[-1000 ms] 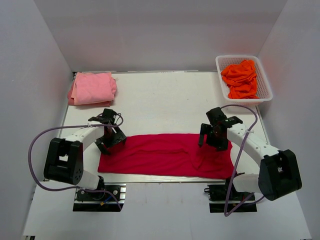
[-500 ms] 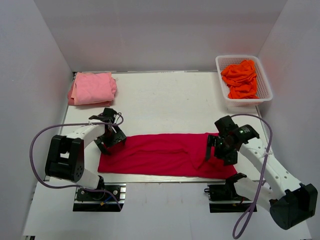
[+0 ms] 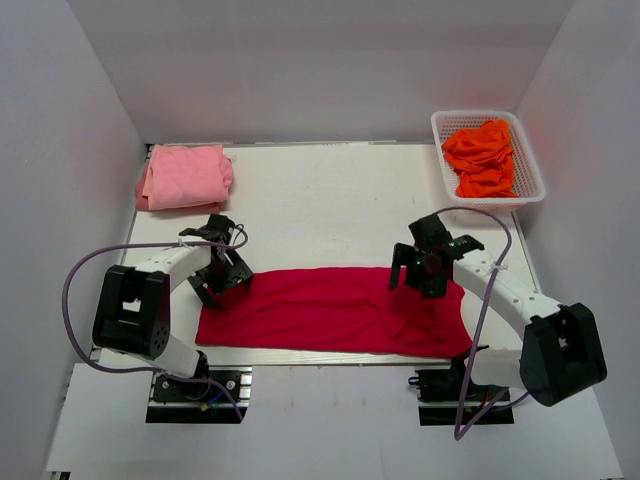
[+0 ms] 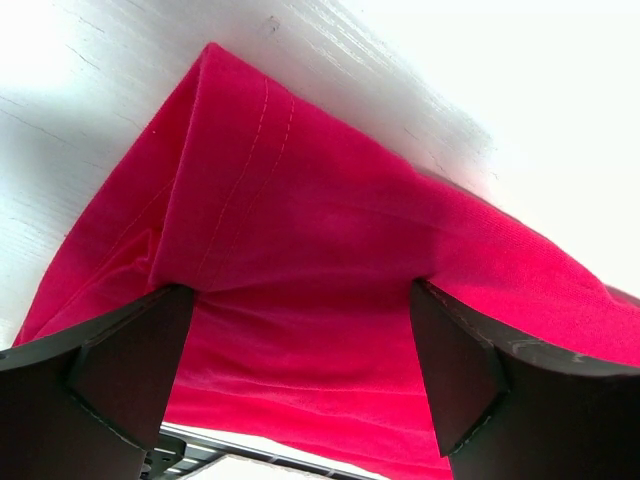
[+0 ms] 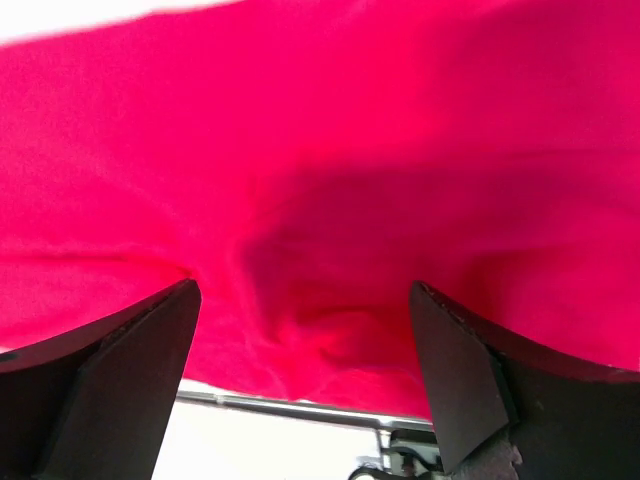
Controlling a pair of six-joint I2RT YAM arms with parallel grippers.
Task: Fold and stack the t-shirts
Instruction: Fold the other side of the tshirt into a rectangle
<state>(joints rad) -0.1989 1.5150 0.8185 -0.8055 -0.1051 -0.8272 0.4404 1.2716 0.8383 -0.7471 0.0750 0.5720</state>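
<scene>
A large crimson-red t-shirt lies folded into a long strip along the table's near edge. My left gripper hovers over its left end, open, and in the left wrist view the red cloth spans the gap between the wide-apart fingers. My right gripper is over the strip's rumpled right part, open too, and the right wrist view shows creased red cloth below it. A folded light pink t-shirt rests at the back left. Orange t-shirts fill a basket.
The white mesh basket stands at the back right corner. White walls close in the table on three sides. The table's metal front edge runs just beyond the red shirt's near hem.
The right gripper swung out toward the near right end of the red shirt, then came back over its upper right part. The left gripper has barely moved.
</scene>
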